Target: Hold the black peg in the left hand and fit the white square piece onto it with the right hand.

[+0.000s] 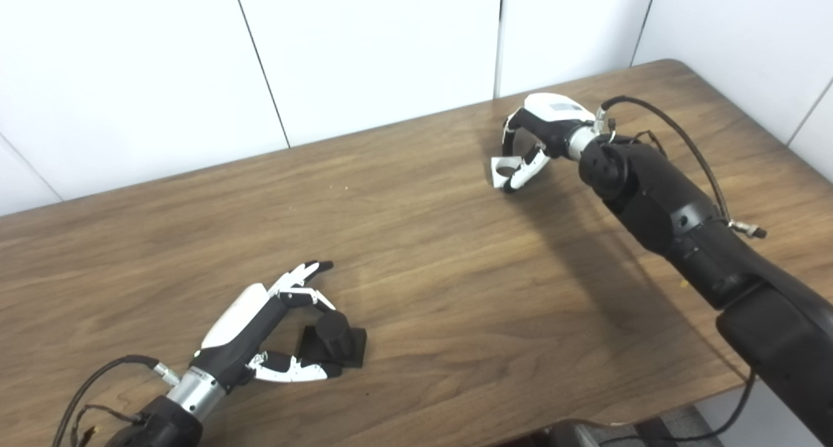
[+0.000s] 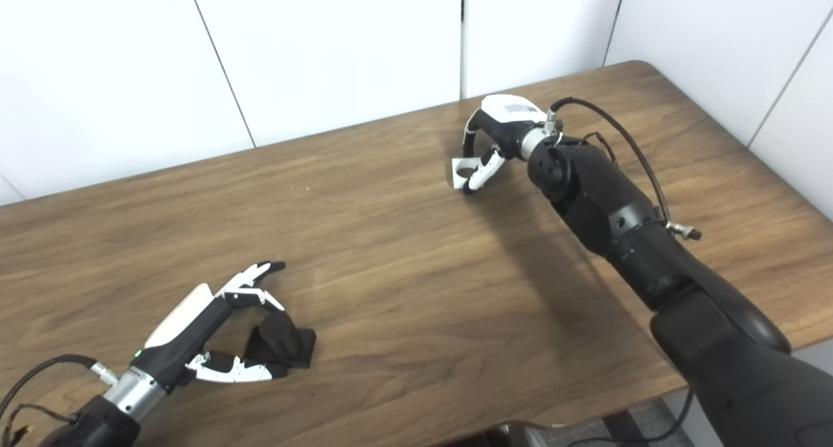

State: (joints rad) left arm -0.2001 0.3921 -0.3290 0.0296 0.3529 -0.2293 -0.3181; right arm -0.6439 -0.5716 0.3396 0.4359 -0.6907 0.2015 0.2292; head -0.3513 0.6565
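**Both hands at their pieces, neither lifted yet**

Nearest you, the left hand (image 1: 260, 333) lies low on the table (image 1: 455, 291), fingers spread around the black peg (image 1: 333, 339) but not visibly clamped. Farther off, your right hand (image 1: 537, 144) curls over the white square piece (image 1: 502, 170); whether it truly grips, you cannot tell. You look to be at the pickup step: next, firm both grasps, lift, then bring hole over peg

Setting: looked like a lab or test room | Evidence: bare wood-grain desk (image 1: 416, 239) pushed against plain white wall panels (image 1: 364, 50) with thin dark seams | Also: exposed cables (image 1: 677, 135) along a black robot arm (image 1: 677, 226) | Nothing domestic shown
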